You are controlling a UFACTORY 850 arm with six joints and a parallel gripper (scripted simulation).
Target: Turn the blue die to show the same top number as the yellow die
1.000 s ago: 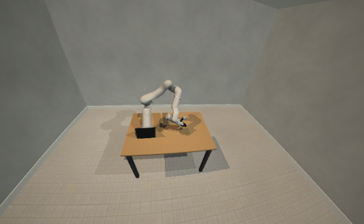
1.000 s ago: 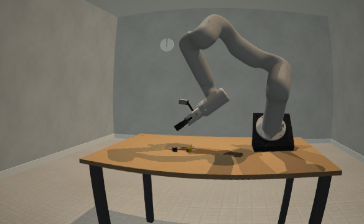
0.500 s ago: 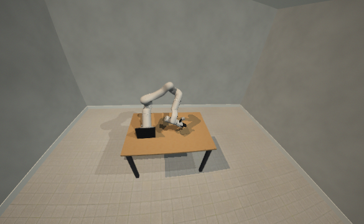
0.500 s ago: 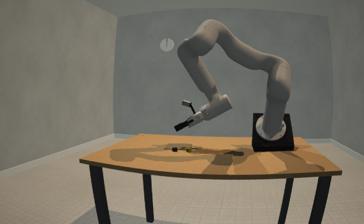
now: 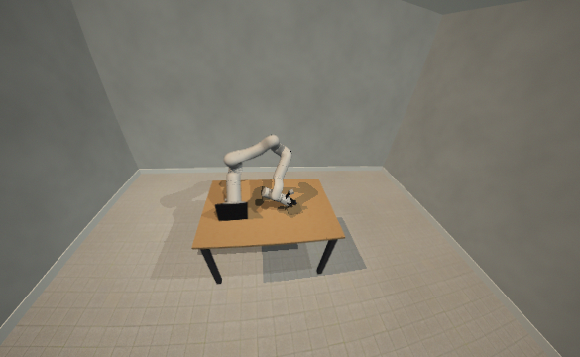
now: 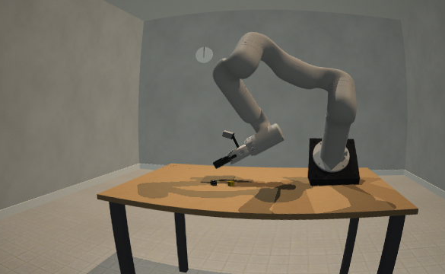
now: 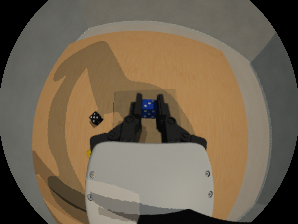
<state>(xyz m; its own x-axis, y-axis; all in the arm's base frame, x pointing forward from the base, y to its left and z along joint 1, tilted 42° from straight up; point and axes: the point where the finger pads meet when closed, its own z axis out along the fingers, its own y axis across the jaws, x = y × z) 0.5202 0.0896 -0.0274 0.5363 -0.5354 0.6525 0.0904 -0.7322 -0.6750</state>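
My gripper (image 7: 149, 101) (image 6: 219, 164) (image 5: 293, 202) is shut on the blue die (image 7: 148, 108) and holds it in the air, tilted low over the table. In the wrist view the die shows between the black fingers, above the thin tan mat (image 7: 123, 99) (image 6: 245, 181). The yellow die (image 6: 230, 183) lies on the mat below and to the right of the fingertips in the exterior view; it is mostly hidden in the wrist view. A black die (image 6: 214, 183) (image 7: 96, 119) lies just left of the yellow one.
The wooden table (image 5: 270, 233) (image 6: 321, 202) carries the arm's black base (image 5: 231, 211) (image 6: 333, 167) at one end. The arm bends high over the table. The dice are too small to make out in the top view.
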